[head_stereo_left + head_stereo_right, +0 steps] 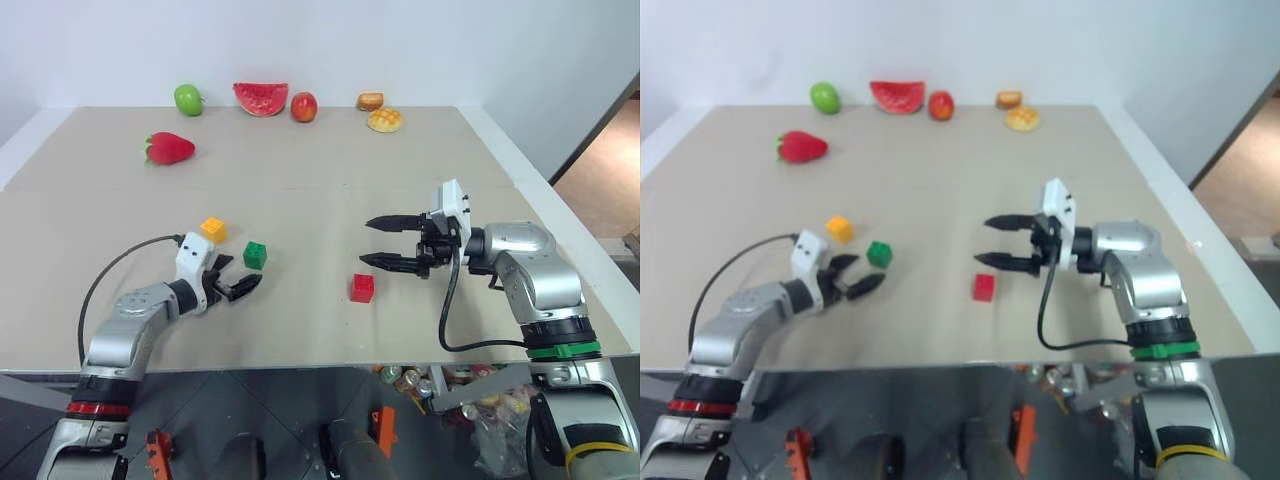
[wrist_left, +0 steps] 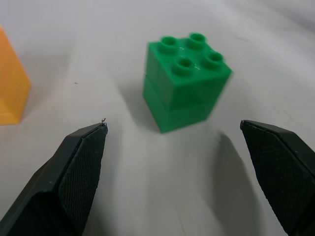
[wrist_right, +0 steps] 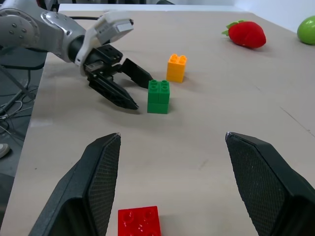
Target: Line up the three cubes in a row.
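The left gripper lies low over the worktop near its front edge, jaws spread wide and empty, pointing at the green cube, which stands just ahead of the fingertips and apart from them. In the left wrist view the cube sits in line with the gap between the two jaws, slightly toward one side, studs up and turned at an angle to them, so no face lies square to either jaw. The yellow-orange cube stands just beyond the green one, toward the far left corner. The red cube rests alone nearer mid-worktop, close to the front edge. The right gripper hangs above and just beyond the red cube, jaws well apart and holding nothing. Judgement: the left arm is far nearer the green cube; a short forward reach would bracket it, though the cube's skew may cause it to twist on closing.
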Action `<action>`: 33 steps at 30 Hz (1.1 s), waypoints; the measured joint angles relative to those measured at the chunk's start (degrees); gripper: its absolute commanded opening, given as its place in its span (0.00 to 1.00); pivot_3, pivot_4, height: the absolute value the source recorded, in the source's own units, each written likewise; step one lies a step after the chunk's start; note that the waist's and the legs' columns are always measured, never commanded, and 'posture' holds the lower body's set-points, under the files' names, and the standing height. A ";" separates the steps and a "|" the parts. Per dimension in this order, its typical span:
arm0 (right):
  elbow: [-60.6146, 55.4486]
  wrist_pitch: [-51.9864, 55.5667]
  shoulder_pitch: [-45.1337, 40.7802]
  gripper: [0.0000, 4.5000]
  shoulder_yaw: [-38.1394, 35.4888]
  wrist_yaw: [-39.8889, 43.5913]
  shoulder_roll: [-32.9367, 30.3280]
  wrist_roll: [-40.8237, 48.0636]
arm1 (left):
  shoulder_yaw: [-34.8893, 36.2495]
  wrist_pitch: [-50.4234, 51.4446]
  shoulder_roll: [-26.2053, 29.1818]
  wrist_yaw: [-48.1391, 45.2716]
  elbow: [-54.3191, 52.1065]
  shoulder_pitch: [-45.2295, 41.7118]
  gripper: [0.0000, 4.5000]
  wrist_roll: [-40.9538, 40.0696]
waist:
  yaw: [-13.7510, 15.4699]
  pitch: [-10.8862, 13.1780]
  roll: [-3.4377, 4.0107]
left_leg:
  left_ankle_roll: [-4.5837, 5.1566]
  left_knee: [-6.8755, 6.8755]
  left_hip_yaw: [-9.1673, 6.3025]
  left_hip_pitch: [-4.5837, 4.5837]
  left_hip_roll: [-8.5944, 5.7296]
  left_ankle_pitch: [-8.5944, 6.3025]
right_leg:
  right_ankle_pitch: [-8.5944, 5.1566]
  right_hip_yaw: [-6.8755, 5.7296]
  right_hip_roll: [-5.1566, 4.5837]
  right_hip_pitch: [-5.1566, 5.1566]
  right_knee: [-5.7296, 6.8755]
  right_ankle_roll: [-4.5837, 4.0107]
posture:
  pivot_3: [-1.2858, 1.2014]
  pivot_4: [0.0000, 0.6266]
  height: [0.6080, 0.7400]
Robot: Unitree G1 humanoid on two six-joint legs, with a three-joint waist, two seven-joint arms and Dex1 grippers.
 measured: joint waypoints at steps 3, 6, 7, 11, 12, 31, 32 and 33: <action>-0.64 0.33 0.84 0.78 -0.01 -0.60 -0.09 0.35 | -0.22 0.04 -1.12 0.62 1.66 -1.70 1.00 0.67 | 0.07 0.00 0.00 | 0.01 0.05 0.00 -0.02 -0.03 0.05 | 0.03 0.01 -0.02 0.01 0.00 0.01 | 0.52 0.24 1.00; -0.80 0.58 1.07 0.78 -0.01 -1.04 -0.43 0.55 | -0.75 0.02 -1.94 1.22 3.14 -3.26 1.00 1.27 | 0.06 0.00 0.00 | 0.01 0.11 0.04 -0.03 -0.07 0.05 | 0.05 0.08 -0.03 0.02 -0.01 0.06 | 0.52 0.24 1.00; -0.96 0.63 1.07 0.78 -0.03 -1.17 -0.54 0.74 | -1.02 -0.01 -2.23 1.40 3.95 -4.06 1.00 1.68 | 0.06 0.00 0.00 | 0.01 0.12 0.03 -0.04 -0.07 0.05 | 0.06 0.07 -0.04 0.02 -0.01 0.07 | 0.52 0.24 1.00; -1.33 0.63 1.07 0.80 -0.03 -1.46 -0.55 0.85 | -1.06 -0.18 -3.39 1.91 6.15 -5.94 0.86 1.88 | 0.08 0.00 0.00 | 0.01 0.16 0.02 -0.06 -0.07 0.05 | 0.07 0.06 -0.04 0.03 -0.01 0.09 | 0.52 0.24 1.00; -1.34 0.63 1.07 0.80 -0.03 -1.51 -0.55 0.85 | -1.06 -0.31 -3.69 2.25 6.30 -6.05 0.83 1.97 | 0.06 0.00 0.00 | 0.01 0.16 0.03 -0.06 -0.07 0.05 | 0.07 0.08 -0.04 0.03 -0.01 0.09 | 0.52 0.24 1.00; -1.25 0.44 1.05 0.80 -0.03 -1.76 -0.61 1.13 | -10.25 -11.31 2.37 -21.24 5.28 -9.11 0.45 3.57 | 0.05 0.00 0.00 | 0.00 0.15 0.05 -0.12 -0.07 0.04 | 0.04 0.08 -0.03 -0.01 -0.06 0.09 | 0.52 0.24 1.00; -1.27 0.69 1.06 0.80 -0.03 -1.63 -0.73 1.36 | -10.63 -12.28 2.50 -22.43 5.60 -9.54 0.45 3.75 | 0.05 0.00 0.00 | 0.00 0.15 0.06 -0.12 -0.07 0.04 | 0.04 0.08 -0.03 -0.01 -0.06 0.09 | 0.52 0.24 1.00; -1.61 1.20 1.35 0.80 -0.13 -1.28 -1.25 1.91 | -11.36 -14.10 2.58 -24.29 6.73 -10.43 0.45 4.12 | 0.05 0.00 0.00 | 0.00 0.15 0.05 -0.13 -0.07 0.04 | 0.04 0.08 -0.03 -0.02 -0.06 0.08 | 0.52 0.24 1.00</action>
